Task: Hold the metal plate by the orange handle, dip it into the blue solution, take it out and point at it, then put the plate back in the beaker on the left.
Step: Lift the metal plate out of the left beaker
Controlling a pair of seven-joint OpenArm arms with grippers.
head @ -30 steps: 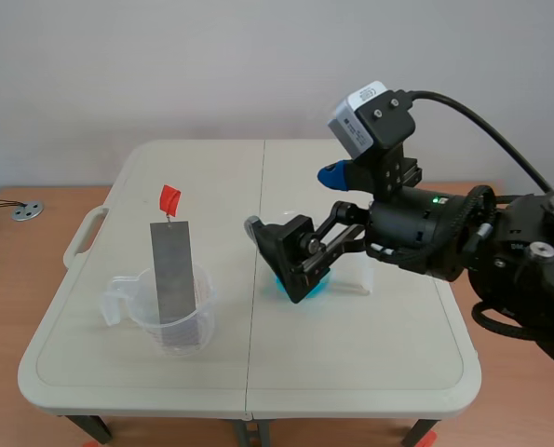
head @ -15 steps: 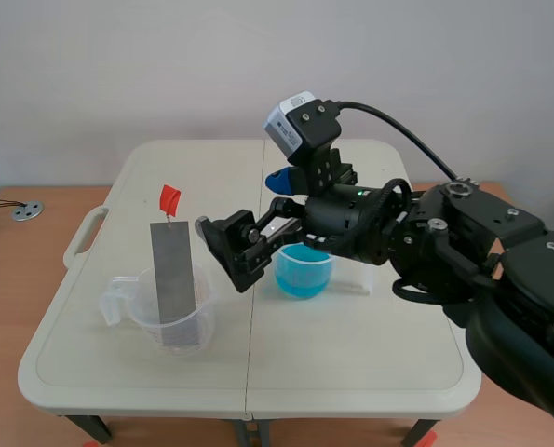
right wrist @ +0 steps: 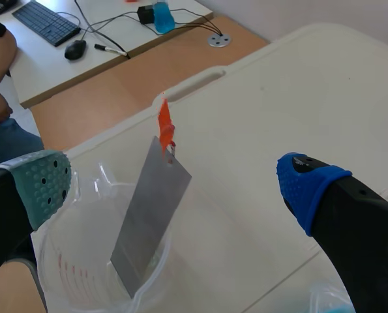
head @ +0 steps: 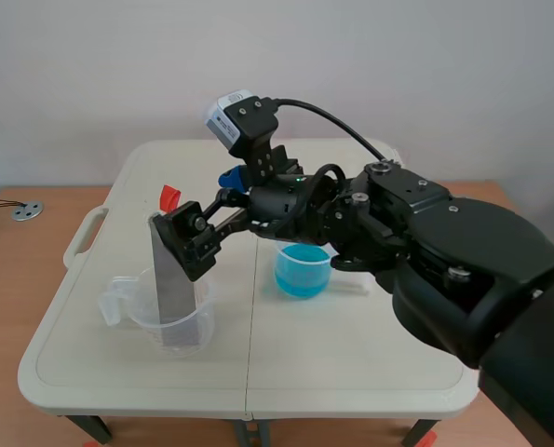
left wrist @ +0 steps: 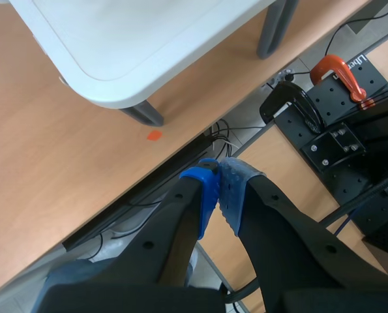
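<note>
Currently, over the worktop [head: 351,354], right gripper [right wrist: 175,186] fingers are spread wide and empty, the clear beaker's [head: 142,315] tilted metal plate [right wrist: 148,222] between and ahead of them, orange handle [right wrist: 165,127] untouched; left gripper [left wrist: 218,192] pinched closed, empty.

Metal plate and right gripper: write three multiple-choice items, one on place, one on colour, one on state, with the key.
1. Where is the metal plate?
A. Standing in the clear beaker
B. Dipped in the blue solution
C. Flat on the table

2. What colour is the plate's handle?
A. Green
B. Orange
C. Black

3. How is the right gripper?
A. Shut on the handle
B. Open
C. Shut on nothing

Key: 1 A, the plate's lower end sits inside the beaker and it leans on the rim. 2 B, the tab at its top end is orange. 3 B, the right wrist view shows the two pads far apart, with the plate ahead between them.
</note>
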